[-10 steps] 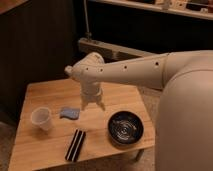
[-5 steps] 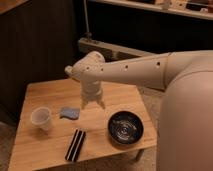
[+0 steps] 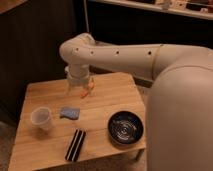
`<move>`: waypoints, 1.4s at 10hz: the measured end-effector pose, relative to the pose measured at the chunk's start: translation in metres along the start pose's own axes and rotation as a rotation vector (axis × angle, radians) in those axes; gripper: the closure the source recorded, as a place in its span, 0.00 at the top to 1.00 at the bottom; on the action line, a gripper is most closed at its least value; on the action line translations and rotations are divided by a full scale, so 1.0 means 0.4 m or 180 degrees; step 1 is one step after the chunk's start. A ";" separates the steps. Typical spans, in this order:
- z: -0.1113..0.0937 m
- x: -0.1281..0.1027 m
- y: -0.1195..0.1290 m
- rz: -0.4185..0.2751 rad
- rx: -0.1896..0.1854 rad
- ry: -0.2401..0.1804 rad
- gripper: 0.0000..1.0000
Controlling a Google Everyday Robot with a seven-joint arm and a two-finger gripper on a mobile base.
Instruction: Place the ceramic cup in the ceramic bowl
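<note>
The ceramic cup (image 3: 41,118), small, white and handleless, stands upright near the left edge of the wooden table (image 3: 112,97). The ceramic bowl (image 3: 125,128), round and black with glossy rings inside, sits at the table's front right and holds nothing. My gripper (image 3: 80,89) hangs from the white arm over the back middle of the table, pointing down, open and empty. It is behind and to the right of the cup, and behind and to the left of the bowl.
A blue sponge (image 3: 69,113) lies just right of the cup. A flat black striped block (image 3: 76,145) lies at the front edge. A small orange object (image 3: 85,93) lies under the gripper. Dark cabinets stand behind the table.
The gripper has shifted a little to the left, towards the cup's side of the table. The cup, bowl and other objects have not moved.
</note>
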 end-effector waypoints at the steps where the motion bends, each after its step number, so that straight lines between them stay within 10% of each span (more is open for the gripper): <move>1: 0.002 -0.005 0.043 -0.0113 -0.0098 0.0015 0.65; 6: 0.110 0.065 0.232 -0.0857 -0.0615 0.0212 0.65; 14: 0.276 0.088 0.335 -0.1395 -0.0985 0.0334 0.65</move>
